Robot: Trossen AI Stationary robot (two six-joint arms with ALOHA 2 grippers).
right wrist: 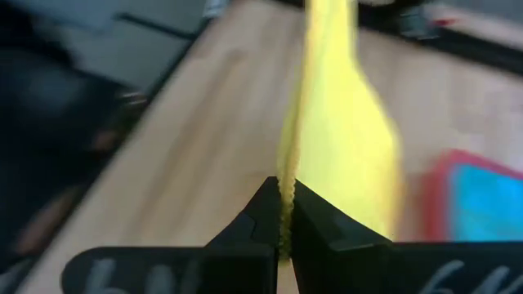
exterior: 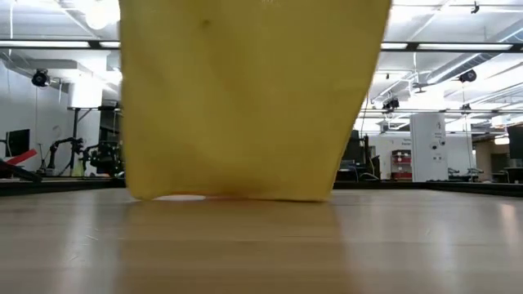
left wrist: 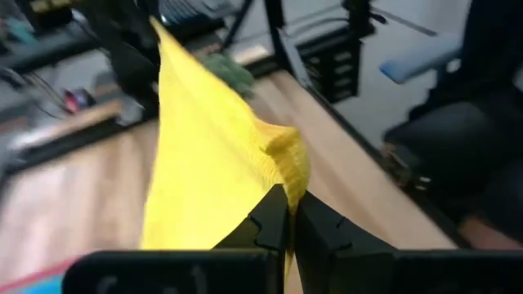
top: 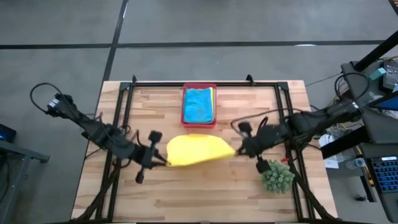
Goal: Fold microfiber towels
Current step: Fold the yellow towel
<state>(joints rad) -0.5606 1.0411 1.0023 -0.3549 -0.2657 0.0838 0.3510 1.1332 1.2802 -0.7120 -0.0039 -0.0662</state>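
Note:
A yellow microfiber towel [top: 196, 149] is stretched between my two grippers over the middle of the table. In the low view the towel [exterior: 245, 98] hangs as a wide sheet, its lower edge [exterior: 237, 197] close to the tabletop. My left gripper [top: 166, 159] is shut on its left end and my right gripper [top: 236, 149] on its right end. A turquoise towel [top: 198, 104] lies folded on top of others in the pink tray [top: 184, 106] at the far middle. My left gripper pinches a bunched upper corner [left wrist: 288, 163] of the yellow towel between its two fingers [left wrist: 270, 220]. It comes from the table's left, slanting slightly down. The cloth hangs below and runs off toward the other arm. My right gripper pinches the towel's upper edge [right wrist: 287, 194] at the opposite end between its two fingers [right wrist: 260, 216]. It comes from the table's right, slanting down. The cloth hangs below the hold; whether its lower edge touches the table I cannot tell.
A spiky green plant [top: 278, 176] stands near the table's right front, close to my right arm. The black frame rails [top: 205, 83] run along the table's far edge and sides. Bare wood [top: 199, 193] lies in front of the towel.

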